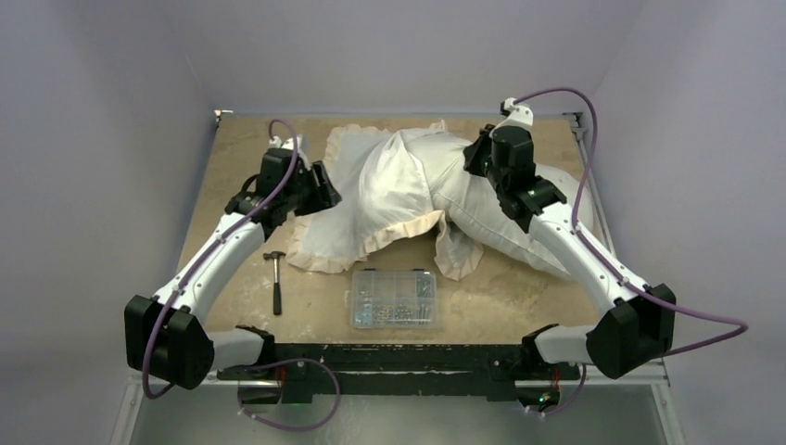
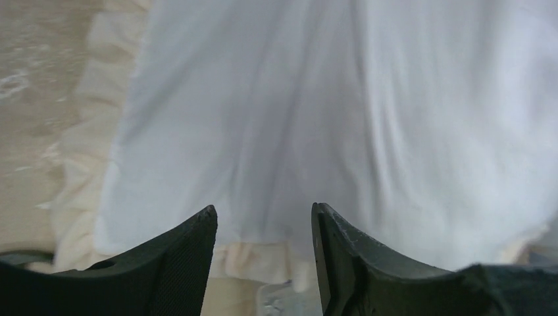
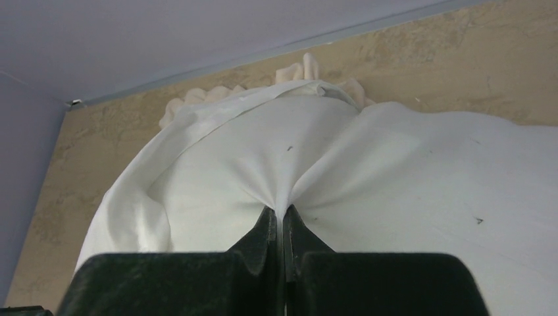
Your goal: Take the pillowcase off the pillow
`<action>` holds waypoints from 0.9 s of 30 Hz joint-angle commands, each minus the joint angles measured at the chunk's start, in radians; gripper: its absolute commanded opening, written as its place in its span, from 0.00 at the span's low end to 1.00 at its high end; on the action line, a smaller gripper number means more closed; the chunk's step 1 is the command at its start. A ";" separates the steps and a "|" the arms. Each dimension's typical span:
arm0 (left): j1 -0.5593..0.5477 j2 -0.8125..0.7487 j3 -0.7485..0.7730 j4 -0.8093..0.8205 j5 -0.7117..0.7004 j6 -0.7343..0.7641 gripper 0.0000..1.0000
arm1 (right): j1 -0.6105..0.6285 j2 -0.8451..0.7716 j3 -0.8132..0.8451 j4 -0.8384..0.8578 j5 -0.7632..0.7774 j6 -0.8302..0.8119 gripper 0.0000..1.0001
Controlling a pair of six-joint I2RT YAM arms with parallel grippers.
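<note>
Occupying a tan, mottled table (image 1: 519, 297) boxed by lilac-grey walls (image 1: 389, 46): cream frilled pillowcase (image 1: 366, 209) at centre, partly sheathing the pillow (image 1: 519, 218), which runs to centre right. Left gripper (image 2: 263, 210) spread apart above the pillowcase near its frill; right gripper (image 3: 281, 214) clamped on pillow fabric. Hammer (image 1: 275, 278) and clear parts box (image 1: 394, 298), lower centre.

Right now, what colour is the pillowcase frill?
Cream; the frill shows best in left wrist view.
</note>
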 commanded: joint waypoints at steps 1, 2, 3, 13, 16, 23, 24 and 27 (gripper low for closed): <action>-0.124 0.022 0.127 0.091 0.086 -0.079 0.55 | 0.008 0.022 0.006 0.194 -0.075 -0.014 0.00; -0.143 0.031 0.150 0.091 0.077 -0.079 0.56 | 0.009 0.030 -0.001 0.197 -0.084 -0.015 0.00; -0.162 0.039 0.175 0.081 0.056 -0.073 0.57 | 0.009 0.037 -0.009 0.202 -0.090 -0.014 0.00; -0.392 0.207 0.485 -0.085 -0.342 0.054 0.63 | 0.022 0.075 -0.065 0.255 -0.139 0.022 0.00; -0.449 0.273 0.530 -0.080 -0.393 0.063 0.64 | 0.033 0.088 -0.065 0.263 -0.142 0.027 0.00; -0.534 0.413 0.587 -0.065 -0.544 0.111 0.65 | 0.060 0.106 -0.075 0.274 -0.136 0.043 0.00; -0.540 0.429 0.585 -0.066 -0.567 0.115 0.65 | 0.062 0.106 -0.076 0.273 -0.132 0.045 0.00; -0.542 0.465 0.557 -0.063 -0.599 0.115 0.65 | 0.067 0.105 -0.080 0.273 -0.122 0.046 0.00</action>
